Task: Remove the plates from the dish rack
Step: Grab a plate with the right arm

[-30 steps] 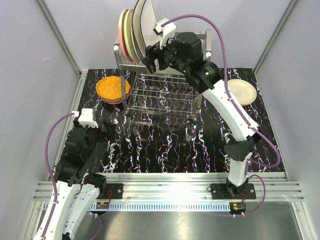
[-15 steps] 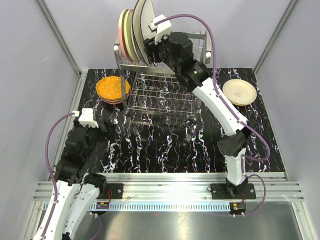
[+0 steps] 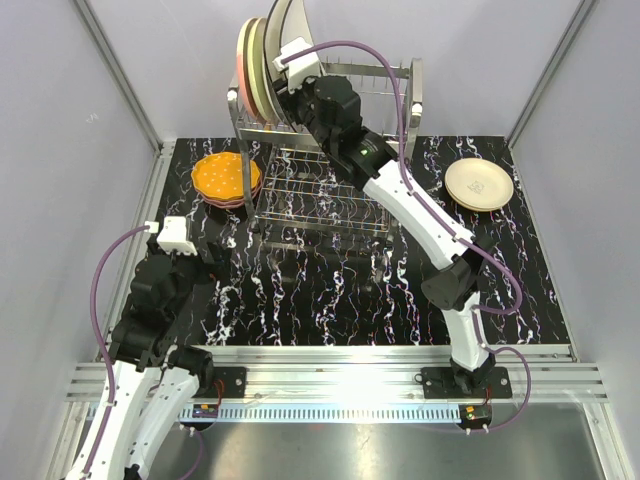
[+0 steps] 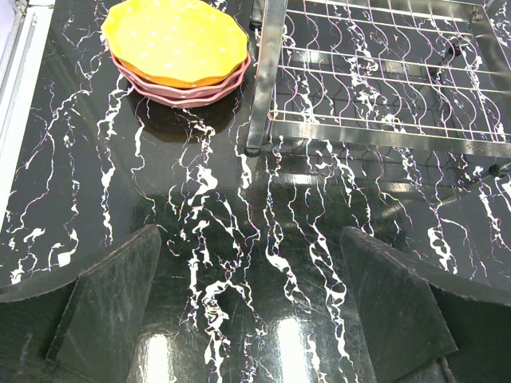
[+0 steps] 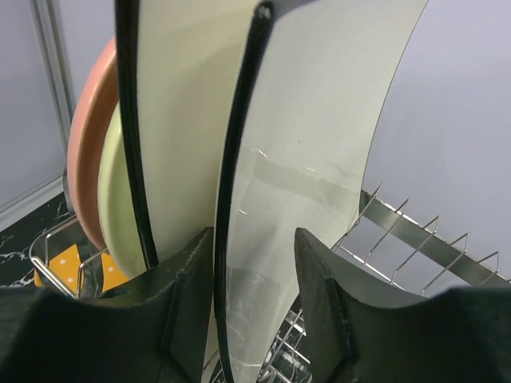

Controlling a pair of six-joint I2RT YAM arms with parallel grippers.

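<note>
Several plates stand upright at the left end of the dish rack's top tier. In the right wrist view they are two white plates with dark rims, a cream one and a pink one. My right gripper is closing, its fingers on either side of the nearest dark-rimmed plate's edge. An orange plate lies stacked on maroon-pink plates left of the rack. A cream round plate lies at the right. My left gripper is open and empty over the table.
The rack's chrome post stands just right of the orange stack. The lower wire tier holds nothing. Grey walls close in the back and both sides, and an aluminium rail runs along the near edge.
My right arm has swung left along the top of the rack, and its closing fingers now straddle the nearest plate's rim. The left arm has not moved.
</note>
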